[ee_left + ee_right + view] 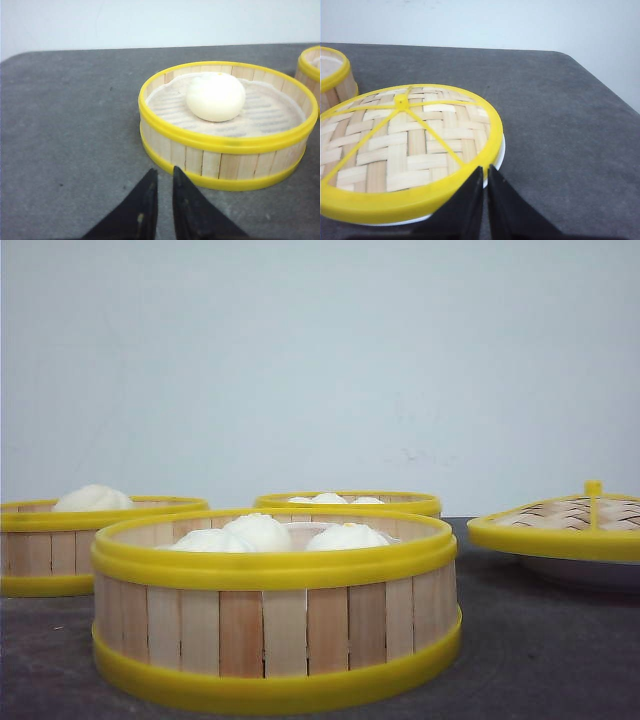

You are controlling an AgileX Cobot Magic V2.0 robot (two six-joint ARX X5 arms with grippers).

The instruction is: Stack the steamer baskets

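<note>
Three steamer baskets show in the front view: one close in the middle point(275, 625) with several white buns, one at the left point(45, 552) with one bun, one behind point(350, 503) with buns. In the left wrist view the one-bun basket point(225, 162) stands just beyond my left gripper point(164, 172), which is shut and empty, its tips short of the basket's lower rim. My right gripper point(485, 170) is shut and empty at the edge of the woven lid point(410, 145). Neither gripper shows in the front view.
The domed bamboo lid point(565, 523) rests on a white plate point(590, 572) at the right. Another basket's edge point(311, 65) shows beside the one-bun basket, and a basket wall point(332, 77) stands beyond the lid. Dark grey tabletop point(540, 660); its far edge meets a pale wall.
</note>
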